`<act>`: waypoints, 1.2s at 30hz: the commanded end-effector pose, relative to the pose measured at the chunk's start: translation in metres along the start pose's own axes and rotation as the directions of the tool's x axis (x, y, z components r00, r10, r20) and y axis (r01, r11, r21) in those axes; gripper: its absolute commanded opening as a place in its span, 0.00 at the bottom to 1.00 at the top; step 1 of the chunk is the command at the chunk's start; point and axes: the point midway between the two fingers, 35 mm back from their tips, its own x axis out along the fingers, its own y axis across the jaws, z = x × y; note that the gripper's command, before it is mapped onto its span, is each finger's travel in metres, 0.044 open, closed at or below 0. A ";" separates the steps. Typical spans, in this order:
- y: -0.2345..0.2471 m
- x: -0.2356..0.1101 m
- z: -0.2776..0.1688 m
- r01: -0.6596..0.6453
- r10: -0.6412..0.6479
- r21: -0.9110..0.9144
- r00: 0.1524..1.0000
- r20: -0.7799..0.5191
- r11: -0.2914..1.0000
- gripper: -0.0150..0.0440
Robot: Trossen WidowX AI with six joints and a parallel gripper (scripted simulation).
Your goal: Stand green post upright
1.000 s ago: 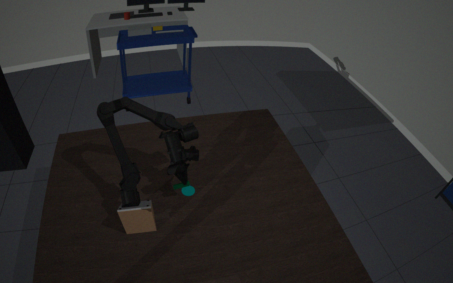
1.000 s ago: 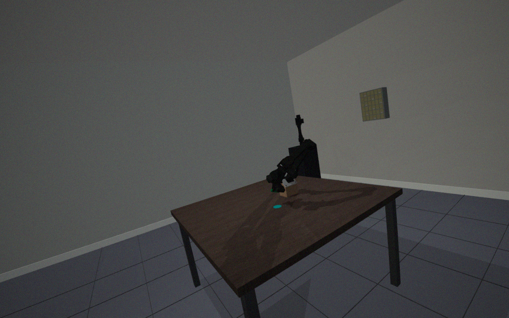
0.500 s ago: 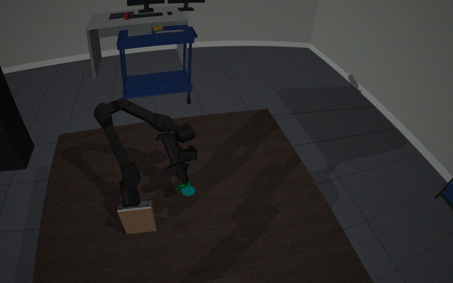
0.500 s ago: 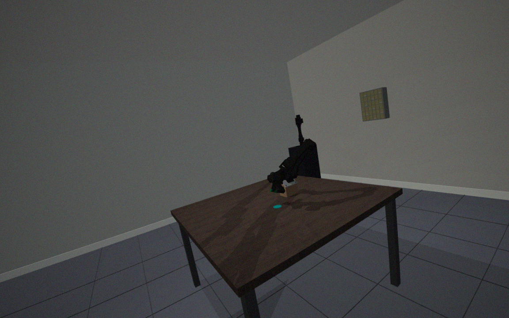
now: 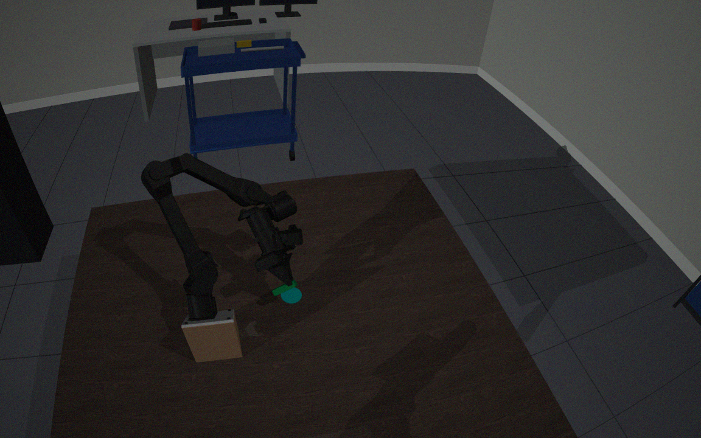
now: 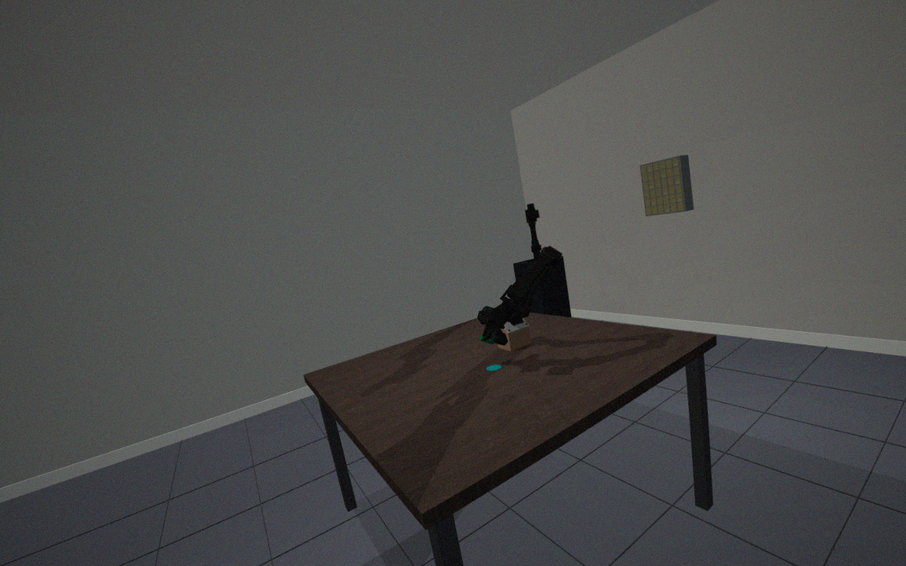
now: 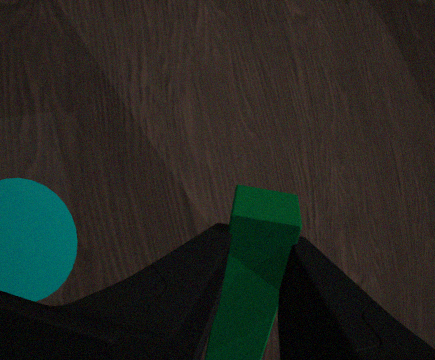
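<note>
The green post [image 5: 280,291] [image 6: 485,338] [image 7: 257,280] is held between the fingers near one end. It is off the table and far from upright, nearly level with a slight tilt in the top view. My gripper [image 5: 290,283] [image 7: 257,245] is shut on it and points down at a slant. The flat cyan circle [image 5: 291,296] [image 6: 493,367] [image 7: 22,240] lies on the table and bears nothing. In the wrist view it is left of the post, partly cut off by the frame edge and a finger. In the exterior view the arm hides most of the post.
The brown wooden table [image 5: 288,392] [image 6: 583,394] carries the arm's tan base block [image 5: 213,340] [image 6: 516,339], left of the circle in the top view. Arm shadows cross the table. A blue cart [image 5: 243,130] and a desk [image 5: 146,81] stand beyond the table.
</note>
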 end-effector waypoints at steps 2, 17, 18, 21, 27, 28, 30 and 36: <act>-0.001 0.000 0.000 0.008 -0.008 0.011 0.999 0.034 1.000 0.29; 0.001 -0.001 0.002 0.012 -0.016 0.034 0.991 0.132 0.999 0.29; 0.001 -0.001 0.002 0.011 -0.016 0.036 0.990 0.139 0.999 0.29; 0.001 -0.002 0.002 0.010 -0.017 0.042 0.987 0.158 0.999 0.29; 0.002 -0.003 0.003 0.006 -0.017 0.054 0.980 0.197 0.999 0.29; 0.002 -0.003 0.003 0.005 -0.016 0.056 0.979 0.204 0.998 0.29; 0.003 -0.004 0.003 0.003 -0.016 0.060 0.976 0.217 0.998 0.29; 0.004 -0.005 0.004 -0.005 -0.014 0.073 0.967 0.255 0.997 0.29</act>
